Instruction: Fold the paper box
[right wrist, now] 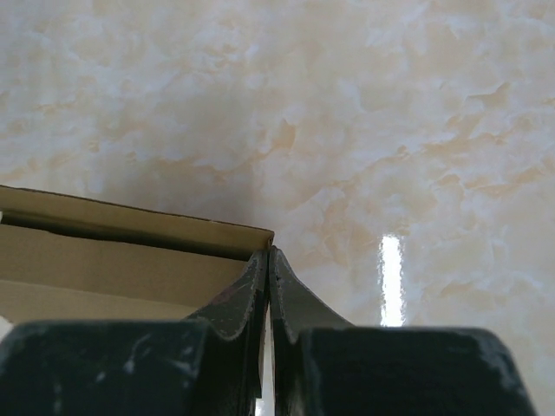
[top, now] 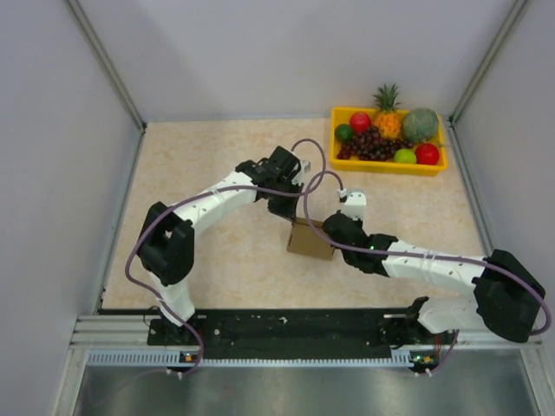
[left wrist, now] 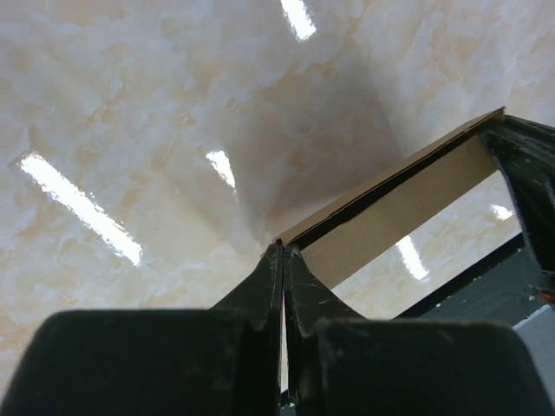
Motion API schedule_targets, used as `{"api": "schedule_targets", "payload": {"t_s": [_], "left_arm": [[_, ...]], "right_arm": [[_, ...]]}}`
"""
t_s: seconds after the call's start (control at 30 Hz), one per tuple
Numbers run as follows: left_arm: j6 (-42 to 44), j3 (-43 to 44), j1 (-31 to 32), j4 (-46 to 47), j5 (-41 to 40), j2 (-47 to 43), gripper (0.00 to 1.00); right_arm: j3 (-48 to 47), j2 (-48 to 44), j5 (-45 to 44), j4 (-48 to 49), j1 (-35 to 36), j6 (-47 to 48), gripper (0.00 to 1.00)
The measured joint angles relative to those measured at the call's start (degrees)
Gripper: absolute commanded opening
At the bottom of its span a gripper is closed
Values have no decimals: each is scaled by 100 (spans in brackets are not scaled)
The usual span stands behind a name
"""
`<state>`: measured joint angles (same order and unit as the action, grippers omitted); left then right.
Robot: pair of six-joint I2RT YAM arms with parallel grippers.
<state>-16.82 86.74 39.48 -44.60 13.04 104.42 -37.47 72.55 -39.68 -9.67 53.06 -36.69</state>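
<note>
Top view, paper box [top: 310, 240]: we saw it standing on the table [top: 217, 260], caught between the left gripper [top: 290, 212] and the right gripper [top: 334, 227].
Top view, room: the tabletop ran wide beyond the left gripper's outer side, and the fruit tray [top: 388, 166] sat well beyond the right gripper.
Left wrist, left gripper [left wrist: 284, 251]: fingers were pressed together on the box's corner, its edge running up-right from the tips.
Right wrist, right gripper [right wrist: 269, 256]: fingers were pinched on another corner, with the wall to their left and open tabletop ahead and right.

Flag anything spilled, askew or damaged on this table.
Nothing stands out. The paper box stands mid-table, undamaged, with the left gripper and right gripper each shut on a top corner. The fruit all lies inside the yellow tray.
</note>
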Motion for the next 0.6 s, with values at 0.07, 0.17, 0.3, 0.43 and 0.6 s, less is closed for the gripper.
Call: {"api": "schedule_targets", "payload": {"t_s": [0.07,0.17,0.3,0.43,0.6], "left_arm": [[-4,-302,7,289,-151,-111,0],[-111,-911,74,798,-400,-407,0],[-238,-1217,157,1147,-494,-680,0],[-238,-1075,157,1248,-566,-702,0],[-48,-1075,164,1473,-643,-708,0]], "right_arm": [[0,-68,76,-28,4,-149,0],[39,-221,136,-28,17,-378,0],[111,-407,33,46,22,-289,5],[105,-426,-9,157,22,94,19],[105,-595,177,162,0,420,22]]}}
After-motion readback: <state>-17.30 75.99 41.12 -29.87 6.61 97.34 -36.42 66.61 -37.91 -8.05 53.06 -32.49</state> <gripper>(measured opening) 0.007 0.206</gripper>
